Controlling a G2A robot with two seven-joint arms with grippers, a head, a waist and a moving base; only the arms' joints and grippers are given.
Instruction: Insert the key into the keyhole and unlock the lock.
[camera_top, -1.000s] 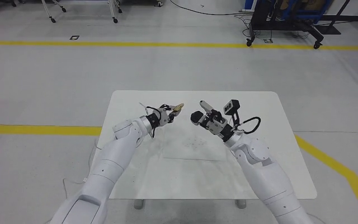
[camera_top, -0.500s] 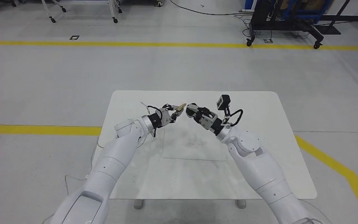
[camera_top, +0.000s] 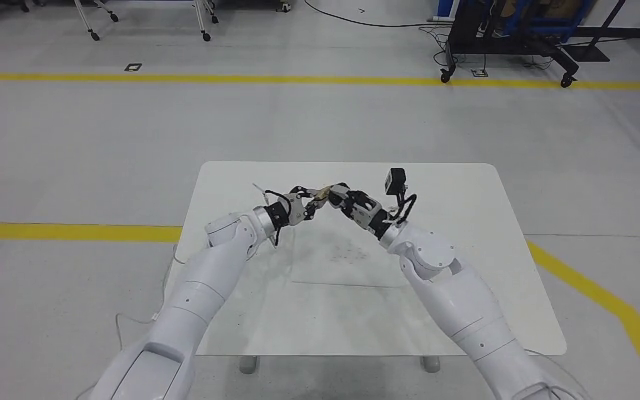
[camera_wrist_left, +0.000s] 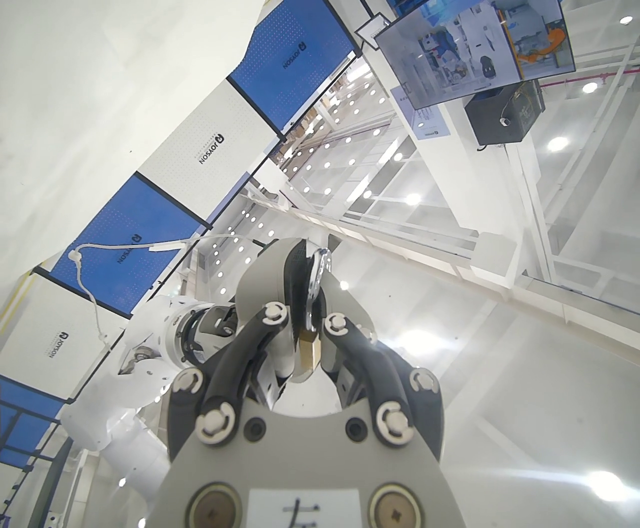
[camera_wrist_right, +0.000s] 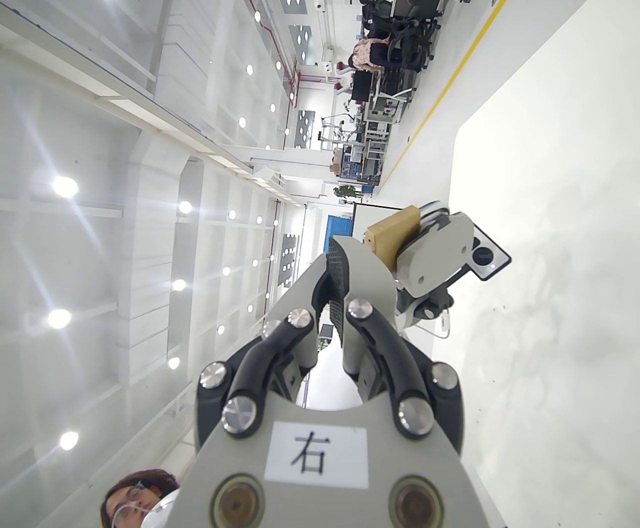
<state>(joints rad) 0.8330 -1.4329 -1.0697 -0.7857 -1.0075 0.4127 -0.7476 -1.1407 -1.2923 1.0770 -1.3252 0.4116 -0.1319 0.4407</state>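
Right gripper (camera_top: 337, 192): since a second ago we log it swung in from the right side toward the lock (camera_top: 320, 189). Its fingers (camera_wrist_right: 345, 272) are pressed narrow together, tips just beside the lock's brass body; any key between them is hidden from us. Left gripper (camera_top: 309, 198): clamped on the lock, with the silver shackle (camera_wrist_left: 319, 274) pinched between its pads. We place both above the far half of the table (camera_top: 470, 210), midway between its side edges.

left hand (camera_top: 311, 198) with lock (camera_top: 320, 190) just beside right hand (camera_top: 336, 193).
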